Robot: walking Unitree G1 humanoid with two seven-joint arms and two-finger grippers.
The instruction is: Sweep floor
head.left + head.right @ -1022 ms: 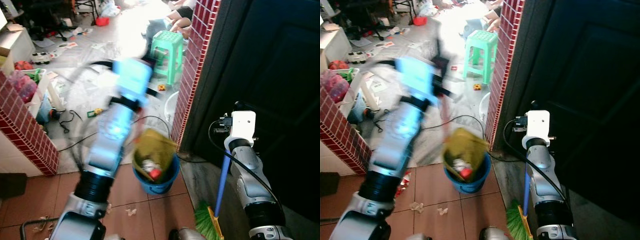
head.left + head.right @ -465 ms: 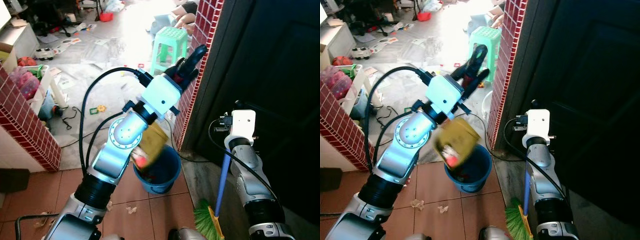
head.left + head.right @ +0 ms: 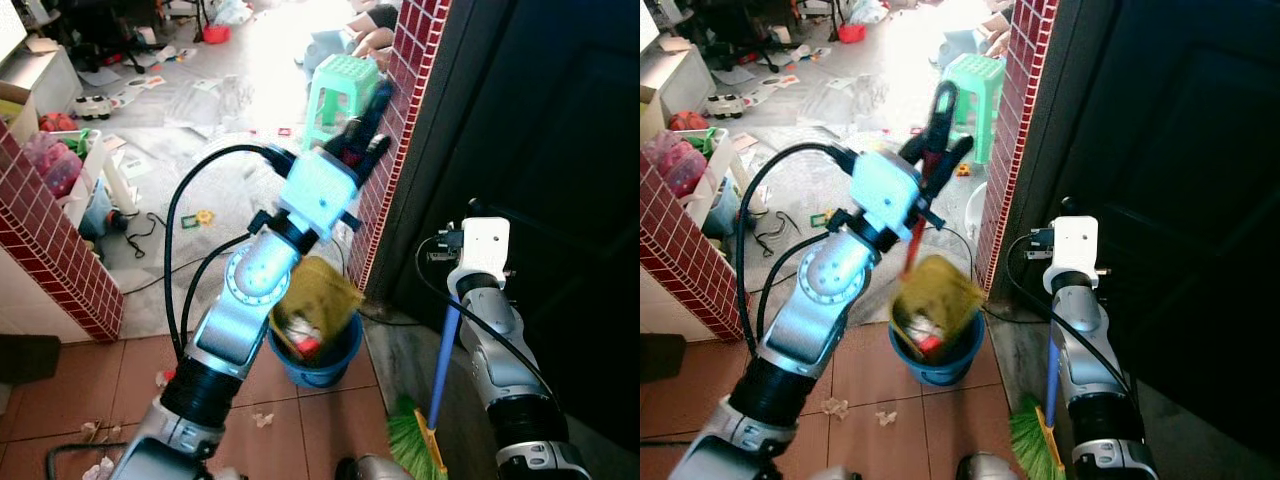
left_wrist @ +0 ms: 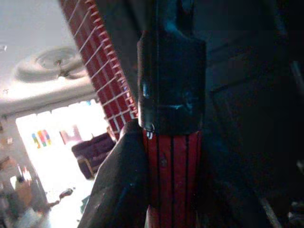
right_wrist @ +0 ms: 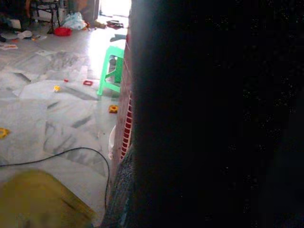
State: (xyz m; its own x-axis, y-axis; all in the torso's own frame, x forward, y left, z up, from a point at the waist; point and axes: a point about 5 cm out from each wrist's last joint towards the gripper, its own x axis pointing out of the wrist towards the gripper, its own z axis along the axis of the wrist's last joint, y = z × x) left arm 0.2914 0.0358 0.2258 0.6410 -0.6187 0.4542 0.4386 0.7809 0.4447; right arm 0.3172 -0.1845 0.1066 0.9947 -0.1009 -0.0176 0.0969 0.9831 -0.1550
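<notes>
while scraps of litter [image 3: 262, 420] lie on the brown tiles left of the blue bucket [image 3: 318, 362], the left gripper [image 3: 937, 130] is raised above and behind that bucket, its black fingers [image 4: 121, 190] pinched on the red ribbed handle [image 4: 172, 180] of a yellow dustpan [image 3: 932, 300]. the pan hangs tilted over the bucket's mouth with rubbish in it, something red [image 3: 308, 346] at its lower lip; it looks blurred, so whether it touches the rim is hard to say. the pan seems light, stiff plastic, and held so far up the handle it will swing readily, so a firm grip near the handle's top is where to keep it. right of the bucket, past the red brick pillar [image 3: 385, 180], the right arm [image 3: 492, 340] stands by a dark door, with a blue-handled broom [image 3: 438, 380] and its green bristles [image 3: 408, 440] beside it. whether the right gripper grips it, i cannot tell.
</notes>
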